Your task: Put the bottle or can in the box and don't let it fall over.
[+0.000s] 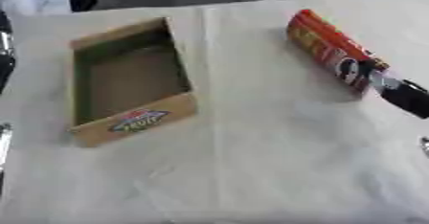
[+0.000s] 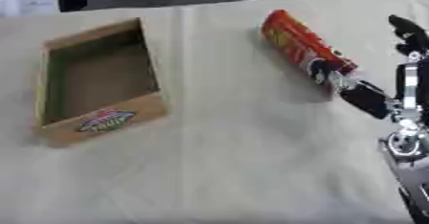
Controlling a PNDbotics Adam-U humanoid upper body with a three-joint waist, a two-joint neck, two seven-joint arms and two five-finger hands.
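The right hand is seen at the right edge of the right eye view, with one dark finger stretched toward the near end of the red can and touching it there, while another finger is raised well clear beside it. The fingers are held fairly straight and nothing is gripped. The can is laid on its side on the white cloth, slanted from upper left to lower right, just ahead of the hand. The printing on the can cannot be read. The cardboard box is set well apart to the left, open at the top, with a coloured label on its near wall. Of the left hand, only dark and silver slivers are shown at the left edge of the left eye view, and its fingers cannot be made out.
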